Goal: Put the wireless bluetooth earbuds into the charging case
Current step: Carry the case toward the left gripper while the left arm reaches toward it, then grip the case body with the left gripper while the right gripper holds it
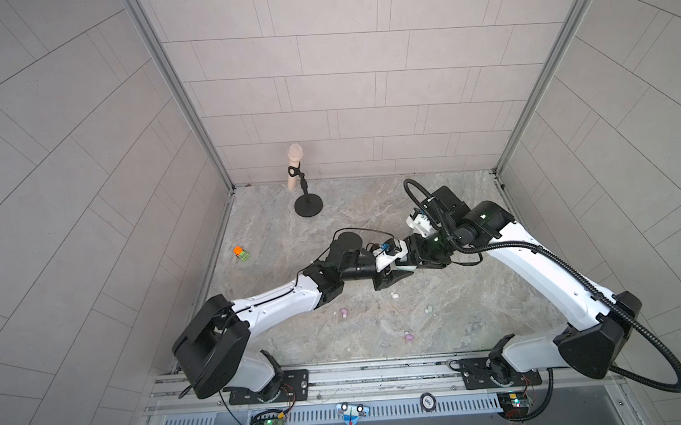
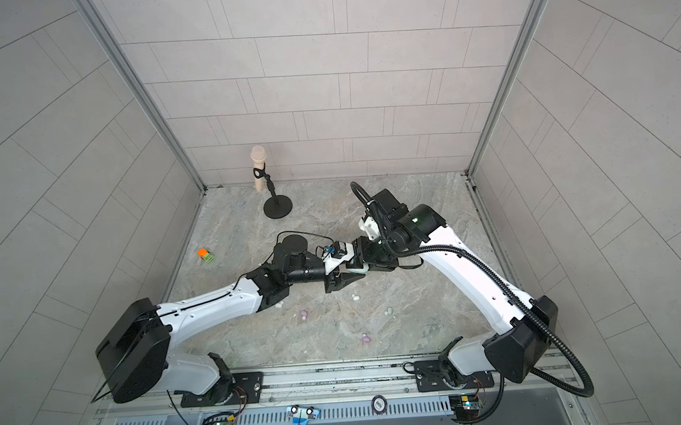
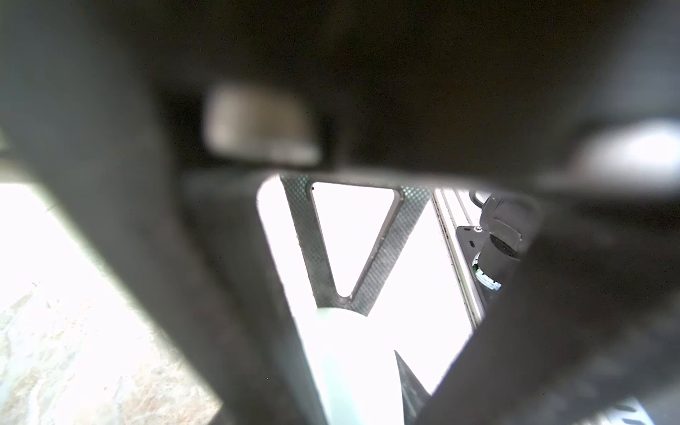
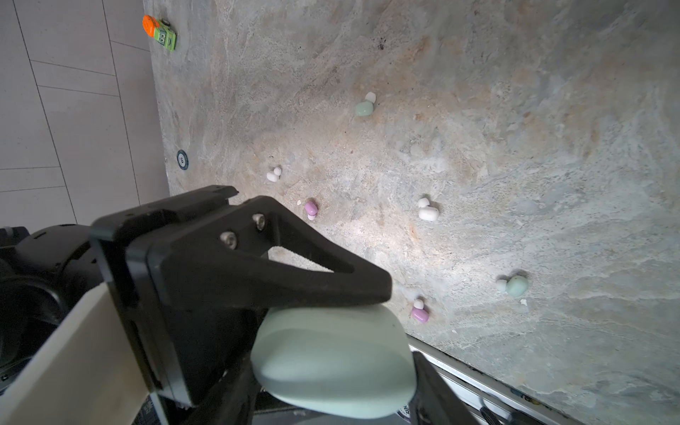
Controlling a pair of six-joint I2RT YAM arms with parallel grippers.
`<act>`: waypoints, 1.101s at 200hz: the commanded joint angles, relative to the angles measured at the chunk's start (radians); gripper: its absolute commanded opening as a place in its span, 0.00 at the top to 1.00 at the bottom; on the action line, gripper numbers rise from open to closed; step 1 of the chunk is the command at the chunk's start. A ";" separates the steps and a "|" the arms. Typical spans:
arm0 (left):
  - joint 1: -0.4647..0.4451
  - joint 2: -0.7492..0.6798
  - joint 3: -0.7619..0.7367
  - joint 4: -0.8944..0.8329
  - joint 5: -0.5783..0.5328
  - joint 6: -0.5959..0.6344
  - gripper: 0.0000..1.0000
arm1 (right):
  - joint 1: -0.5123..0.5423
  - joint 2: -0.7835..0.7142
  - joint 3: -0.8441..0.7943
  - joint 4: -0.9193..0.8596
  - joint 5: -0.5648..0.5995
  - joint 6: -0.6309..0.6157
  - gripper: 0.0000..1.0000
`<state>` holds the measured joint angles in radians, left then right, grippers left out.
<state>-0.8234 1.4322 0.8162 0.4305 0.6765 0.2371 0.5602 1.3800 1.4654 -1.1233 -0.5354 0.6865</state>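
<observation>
Right gripper (image 4: 327, 386) grips the mint case (image 4: 331, 353) in the air over mid-worktop (image 1: 363, 212). Left gripper (image 1: 402, 276): one jaw rests on the case top; clamped or not, cannot tell. Six earbuds (image 4: 428, 212) lie loose between centre and front edge.

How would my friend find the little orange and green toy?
Look along the left edge of the marble table, beside the tiled wall. The toy sits there alone, left of the black microphone stand. It's the only bright orange-and-green thing; the scattered earbuds are pale.
</observation>
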 commanded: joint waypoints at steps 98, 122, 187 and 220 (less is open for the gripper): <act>-0.007 -0.030 0.000 -0.018 0.038 0.019 0.52 | -0.027 -0.040 -0.018 0.022 -0.014 0.020 0.56; -0.007 -0.033 0.000 -0.016 0.038 0.016 0.56 | -0.027 -0.043 -0.023 0.029 -0.016 0.022 0.56; -0.008 -0.038 0.004 -0.009 0.035 0.001 0.70 | -0.027 -0.043 -0.030 0.035 -0.019 0.027 0.54; -0.007 -0.035 0.006 -0.013 0.037 -0.011 0.80 | -0.029 -0.052 -0.032 0.033 -0.016 0.027 0.41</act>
<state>-0.8230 1.4281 0.8150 0.4076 0.6968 0.2310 0.5423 1.3609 1.4418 -1.1152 -0.5678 0.6849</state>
